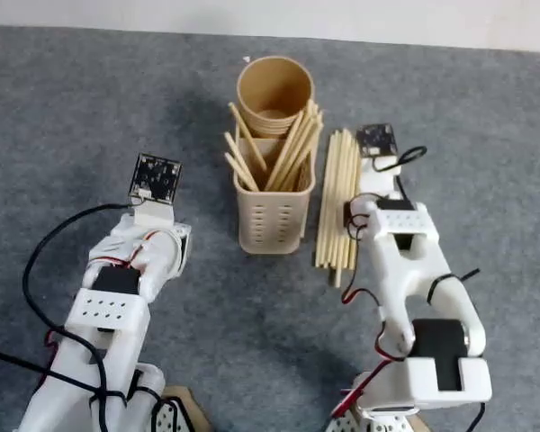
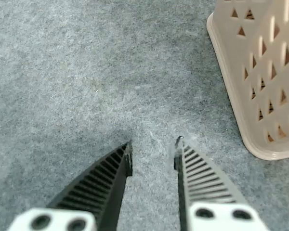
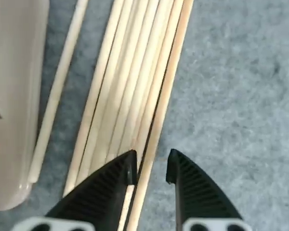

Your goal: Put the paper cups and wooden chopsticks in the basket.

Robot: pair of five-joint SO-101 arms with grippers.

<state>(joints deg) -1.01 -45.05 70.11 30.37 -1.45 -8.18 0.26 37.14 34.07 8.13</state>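
Observation:
A beige perforated basket (image 1: 270, 220) stands in the middle of the grey carpet. It holds a paper cup (image 1: 274, 90) at its far end and several wooden chopsticks (image 1: 283, 153) leaning inside. A bundle of loose chopsticks (image 1: 337, 202) lies on the carpet just right of the basket. My right gripper (image 3: 151, 166) is open low over this bundle (image 3: 135, 86), with its fingertips on either side of the outermost stick. One stick (image 3: 58, 96) lies apart, next to the basket wall (image 3: 12, 96). My left gripper (image 2: 153, 147) is open over bare carpet, beside the basket (image 2: 260, 72).
The left arm (image 1: 126, 270) stands left of the basket and the right arm (image 1: 405, 261) right of it, each trailing cables. Grey carpet covers the table, with a pale strip along the far edge.

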